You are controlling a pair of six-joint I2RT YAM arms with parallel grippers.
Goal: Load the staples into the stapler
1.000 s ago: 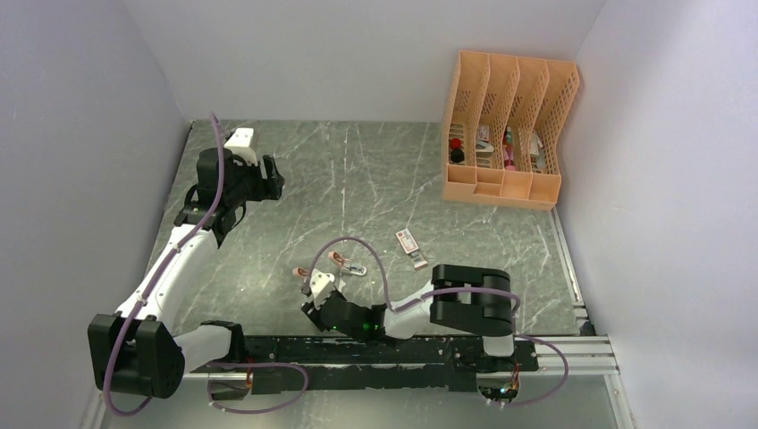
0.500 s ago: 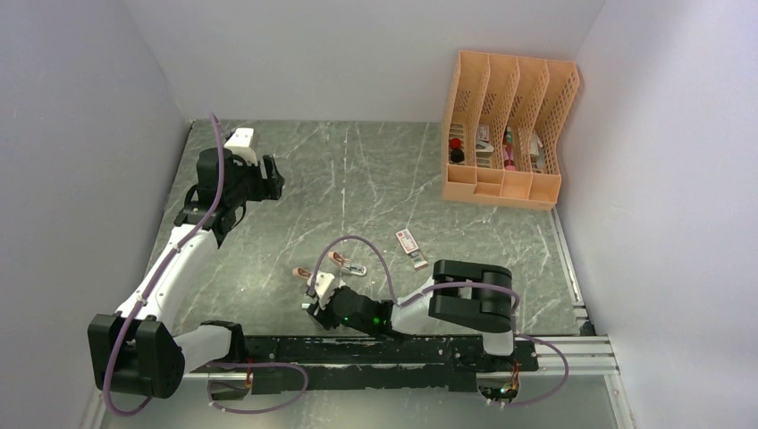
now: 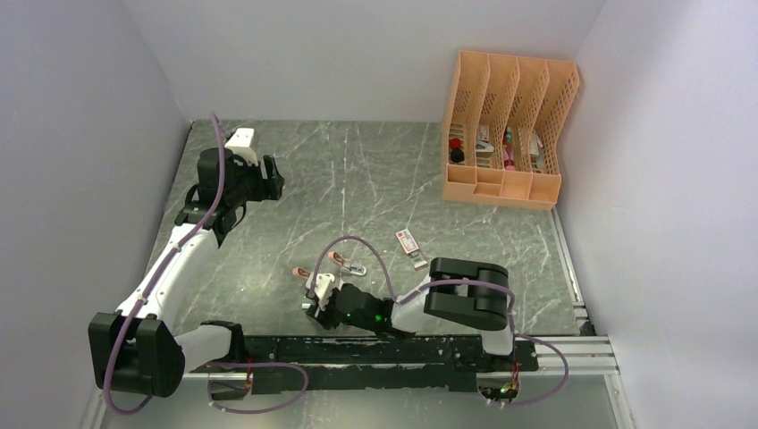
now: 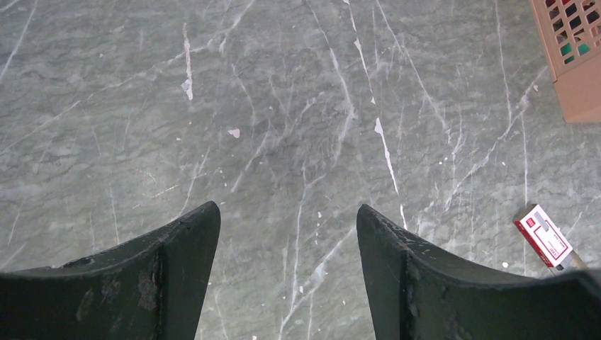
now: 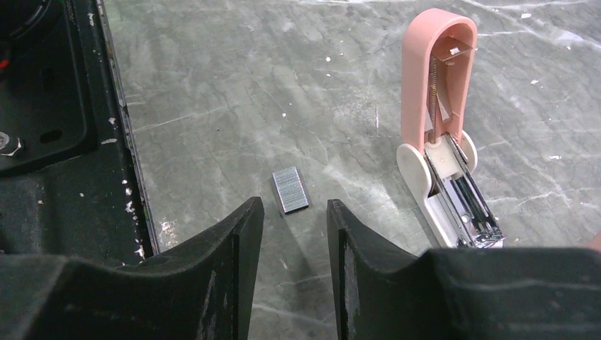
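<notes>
Staples [image 5: 290, 190] lie flat just beyond the right claw [image 5: 294, 211], which is narrowly open and empty.

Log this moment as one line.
right gripper: open, staple strip just ahead | stapler: lying open | left gripper: open, empty

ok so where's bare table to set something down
The wide bare stretch mid-table, between the left gripper and the orange organizer, is free; so is the right side in front of the organizer, past the staple box. Crowded near front centre: right gripper, staple strip, open stapler.
</notes>
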